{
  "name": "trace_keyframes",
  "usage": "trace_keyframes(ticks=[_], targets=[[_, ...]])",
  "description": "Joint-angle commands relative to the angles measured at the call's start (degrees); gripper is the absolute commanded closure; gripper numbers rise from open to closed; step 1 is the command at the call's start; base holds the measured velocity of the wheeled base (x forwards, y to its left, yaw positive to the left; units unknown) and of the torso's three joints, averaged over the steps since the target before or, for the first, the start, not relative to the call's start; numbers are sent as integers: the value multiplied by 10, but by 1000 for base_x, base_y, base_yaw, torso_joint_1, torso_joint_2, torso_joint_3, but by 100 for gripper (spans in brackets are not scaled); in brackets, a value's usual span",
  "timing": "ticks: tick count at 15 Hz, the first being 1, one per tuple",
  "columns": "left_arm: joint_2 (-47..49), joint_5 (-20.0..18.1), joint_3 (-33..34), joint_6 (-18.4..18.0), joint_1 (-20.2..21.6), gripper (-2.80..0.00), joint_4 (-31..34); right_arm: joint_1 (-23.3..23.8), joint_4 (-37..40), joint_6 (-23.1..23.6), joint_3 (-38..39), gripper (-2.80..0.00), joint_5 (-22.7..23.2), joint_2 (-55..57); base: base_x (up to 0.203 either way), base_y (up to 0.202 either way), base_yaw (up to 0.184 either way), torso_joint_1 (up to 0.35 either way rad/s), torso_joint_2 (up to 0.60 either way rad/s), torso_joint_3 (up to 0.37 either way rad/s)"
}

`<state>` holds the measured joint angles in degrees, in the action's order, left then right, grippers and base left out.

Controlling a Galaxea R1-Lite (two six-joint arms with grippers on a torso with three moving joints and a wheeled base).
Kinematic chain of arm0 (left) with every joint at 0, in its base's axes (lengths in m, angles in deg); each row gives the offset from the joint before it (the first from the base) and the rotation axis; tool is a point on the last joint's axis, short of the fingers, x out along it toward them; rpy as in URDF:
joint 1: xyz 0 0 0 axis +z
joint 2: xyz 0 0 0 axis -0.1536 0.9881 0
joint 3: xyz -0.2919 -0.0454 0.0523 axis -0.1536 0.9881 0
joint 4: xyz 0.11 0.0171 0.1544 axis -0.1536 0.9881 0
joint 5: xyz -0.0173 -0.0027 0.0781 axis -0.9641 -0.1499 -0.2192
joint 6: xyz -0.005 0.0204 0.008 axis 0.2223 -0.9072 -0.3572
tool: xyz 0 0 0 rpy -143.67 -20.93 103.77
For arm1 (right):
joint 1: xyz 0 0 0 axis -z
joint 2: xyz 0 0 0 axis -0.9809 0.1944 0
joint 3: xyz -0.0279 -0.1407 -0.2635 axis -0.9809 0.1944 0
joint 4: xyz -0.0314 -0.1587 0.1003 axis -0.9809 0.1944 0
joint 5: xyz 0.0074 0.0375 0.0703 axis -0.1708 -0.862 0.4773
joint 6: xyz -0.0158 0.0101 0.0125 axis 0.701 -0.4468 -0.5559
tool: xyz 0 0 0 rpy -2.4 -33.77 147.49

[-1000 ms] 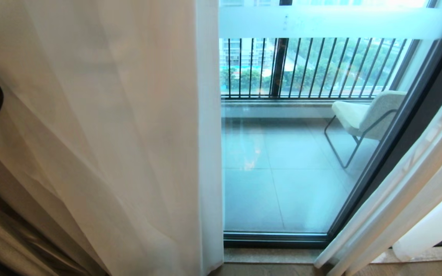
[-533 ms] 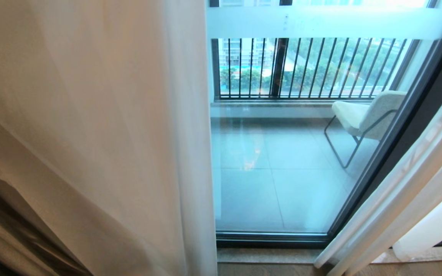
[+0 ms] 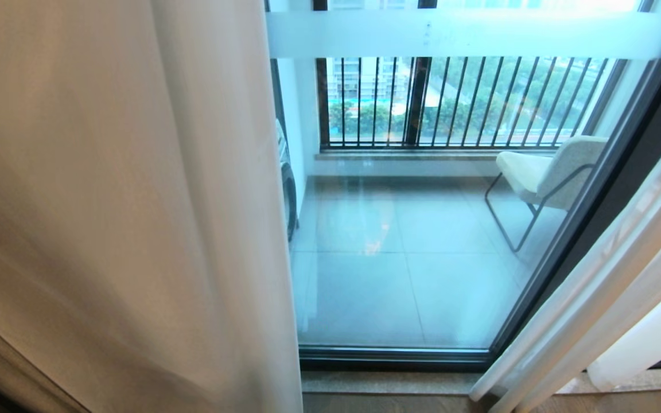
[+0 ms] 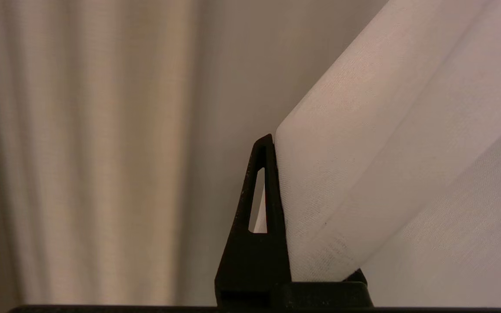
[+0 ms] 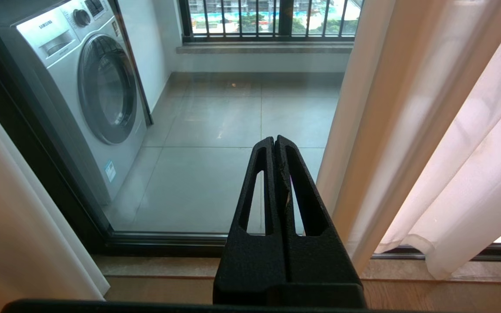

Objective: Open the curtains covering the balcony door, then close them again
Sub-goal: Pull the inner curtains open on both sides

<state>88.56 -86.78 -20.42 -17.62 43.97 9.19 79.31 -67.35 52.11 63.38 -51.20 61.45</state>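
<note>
Sheer white curtains (image 3: 135, 189) are bunched to the robot's left w/ the other panel (image 3: 606, 287) at the right, so the balcony door (image 3: 422, 258) glass shows between them; looks like the opening step is underway. Left hand (image 4: 276, 204) is clamped shut on a fold of left panel fabric. Right hand (image 5: 275, 191) is closed, empty, pointing at the glass near the right panel, touching nothing.

Right tool (image 5: 275, 141) pressed together, facing balcony door (image 5: 215, 130); washing machine (image 5: 89, 87) behind.

Sheer white curtains (image 3: 124, 201), black-framed balcony door (image 3: 411, 355) with frosted band, grey floor tiles (image 3: 411, 258), black railing (image 3: 457, 103).
</note>
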Motion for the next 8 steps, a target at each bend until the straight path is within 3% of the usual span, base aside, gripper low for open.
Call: trace_keyframes(ticks=[1,8], targets=[[60,-14,-47,7,43,0,-3,0,0,0,0,0,0,0,0,0,0,0,0,0],[201,-62,-199,31,154,0,-3,0,0,0,0,0,0,1,0,0,0,0,0,0]])
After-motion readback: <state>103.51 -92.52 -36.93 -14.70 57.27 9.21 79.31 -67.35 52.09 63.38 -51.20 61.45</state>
